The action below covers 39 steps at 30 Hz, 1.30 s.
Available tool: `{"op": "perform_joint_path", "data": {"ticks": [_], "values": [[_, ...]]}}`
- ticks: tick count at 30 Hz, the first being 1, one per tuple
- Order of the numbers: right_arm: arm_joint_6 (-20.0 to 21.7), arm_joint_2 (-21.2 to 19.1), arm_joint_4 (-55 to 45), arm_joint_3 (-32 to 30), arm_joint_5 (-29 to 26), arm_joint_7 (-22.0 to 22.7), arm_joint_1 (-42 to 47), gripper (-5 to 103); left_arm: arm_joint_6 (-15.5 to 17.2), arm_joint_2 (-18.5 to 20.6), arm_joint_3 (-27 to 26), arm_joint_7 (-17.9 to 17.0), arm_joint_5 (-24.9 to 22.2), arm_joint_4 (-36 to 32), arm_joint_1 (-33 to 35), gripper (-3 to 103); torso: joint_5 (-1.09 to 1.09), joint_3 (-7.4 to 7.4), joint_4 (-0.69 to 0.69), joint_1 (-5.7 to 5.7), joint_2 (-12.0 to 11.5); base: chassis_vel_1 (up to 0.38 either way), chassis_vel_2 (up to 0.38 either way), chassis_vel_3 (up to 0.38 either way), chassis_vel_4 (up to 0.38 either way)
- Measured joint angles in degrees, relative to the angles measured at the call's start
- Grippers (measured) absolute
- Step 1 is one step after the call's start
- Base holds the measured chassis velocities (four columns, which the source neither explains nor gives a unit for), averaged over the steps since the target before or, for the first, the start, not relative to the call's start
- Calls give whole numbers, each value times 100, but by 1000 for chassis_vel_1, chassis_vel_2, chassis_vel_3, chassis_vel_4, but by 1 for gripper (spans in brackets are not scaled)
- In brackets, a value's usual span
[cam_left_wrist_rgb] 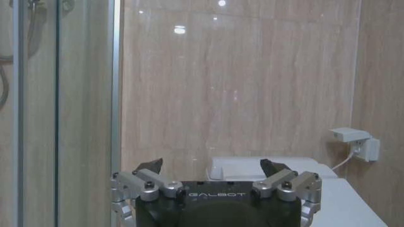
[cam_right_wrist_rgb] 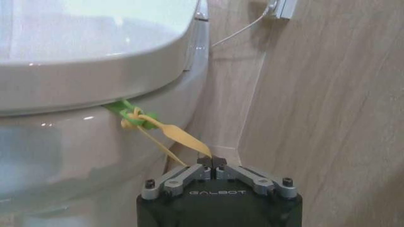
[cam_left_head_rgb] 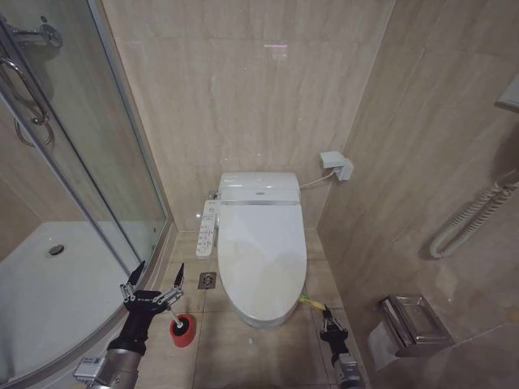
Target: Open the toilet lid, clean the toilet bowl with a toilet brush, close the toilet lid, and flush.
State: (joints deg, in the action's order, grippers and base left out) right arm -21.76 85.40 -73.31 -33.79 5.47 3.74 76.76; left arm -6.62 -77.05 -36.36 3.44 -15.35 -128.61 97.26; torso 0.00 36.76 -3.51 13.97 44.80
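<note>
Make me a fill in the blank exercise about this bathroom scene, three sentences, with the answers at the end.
1. The toilet lid is ____ over the bowl.
2. The right gripper is shut on the yellow-green ____ that hangs from the lid's edge.
3. The left gripper hovers with its fingers ____ near the red holder cup on the floor.

Missing words: closed; strap; open

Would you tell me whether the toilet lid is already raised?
No, the toilet lid lies flat and closed, while the right gripper pinches the yellow-green strap loop at its edge.
</note>
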Motion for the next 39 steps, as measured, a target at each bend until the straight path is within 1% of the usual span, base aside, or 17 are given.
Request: {"op": "perform_joint_path", "data": {"ticks": [9, 11, 13, 14, 17, 19, 21, 24, 25, 26, 28, 30, 31, 33, 35, 36, 39], "values": [[2, -81, -393, -33, -17, 35, 43, 1, 0, 0, 0, 0, 0, 0, 0, 100, 0, 0, 0, 0, 0, 0, 0, 0, 0], [24, -115, -592, -48, -41, 46, 87, 1, 0, 0, 0, 0, 0, 0, 0, 100, 0, 0, 0, 0, 0, 0, 0, 0, 0], [169, -205, -1014, -56, -198, 59, 192, 1, 0, 0, 0, 0, 0, 0, 0, 100, 2, 0, 1, 0, 0, 0, 0, 0, 0], [169, -205, -1014, -56, -198, 59, 192, 1, 0, 0, 0, 0, 0, 0, 0, 100, 2, 0, 1, 0, 0, 0, 0, 0, 0], [306, -330, -1513, -60, -307, 92, 291, 1, 0, 0, 0, 0, 0, 0, 0, 100, 3, 1, 2, 0, -1, 0, 0, 0, 0], [331, -359, -1625, -62, -332, 95, 308, 1, 0, 0, 0, 0, 0, 0, 0, 100, 3, 1, 2, 0, 0, 0, 0, 0, 0], [404, -438, -1966, -64, -437, 116, 369, 1, 0, 0, 0, 0, 0, 0, 0, 100, 0, 0, -1, 0, 0, 0, 0, 0, 0], [419, -523, -2315, -64, -534, 177, 415, 1, 0, 0, 0, 0, 0, 0, 0, 100, 1, 1, -2, 0, 0, 0, 0, 0, 0], [433, -581, -2505, -55, -562, 257, 430, 1, 0, 0, 0, 0, 0, 0, 0, 100, -1, 0, -1, 0, 0, 0, 0, 0, 0], [439, -629, -2671, -29, -563, 438, 427, 1, 0, 0, 0, 0, 0, 0, 0, 100, 0, 1, 0, 0, 0, 0, 0, 0, 0], [442, -648, -2755, -20, -563, 520, 419, 1, 0, 0, 0, 0, 0, 0, 0, 100, 1, 1, 0, 0, 0, 0, 0, 0, 0], [478, -750, -3137, -4, -569, 768, 360, 1, 0, 0, 0, 0, 0, 0, 0, 100, -2, 0, 0, 0, 0, 0, 0, 0, 0], [478, -750, -3137, -4, -569, 768, 360, 1, 0, 0, 0, 0, 0, 0, 0, 100, -2, 0, 0, 0, 0, 0, 0, 0, 0], [564, -911, -3494, 16, -715, 870, 337, 1, 0, 0, 0, 0, 0, 0, 0, 100, -2, 0, -1, 0, 0, 0, 0, 0, 0], [612, -1043, -3684, 26, -843, 876, 334, 1, 0, 0, 0, 0, 0, 0, 0, 100, -2, 0, 0, 0, 0, 0, 0, 0, 0], [612, -1043, -3684, 26, -843, 876, 334, 1, 0, 0, 0, 0, 0, 0, 0, 100, -2, 0, 0, 0, 0, 0, 0, 0, 0], [736, -1371, -3944, 66, -1124, 854, 279, 1, 0, 0, 0, -1, 0, 0, 0, 100, -2, 0, -1, 0, 0, 0, 0, 0, 0]]}}
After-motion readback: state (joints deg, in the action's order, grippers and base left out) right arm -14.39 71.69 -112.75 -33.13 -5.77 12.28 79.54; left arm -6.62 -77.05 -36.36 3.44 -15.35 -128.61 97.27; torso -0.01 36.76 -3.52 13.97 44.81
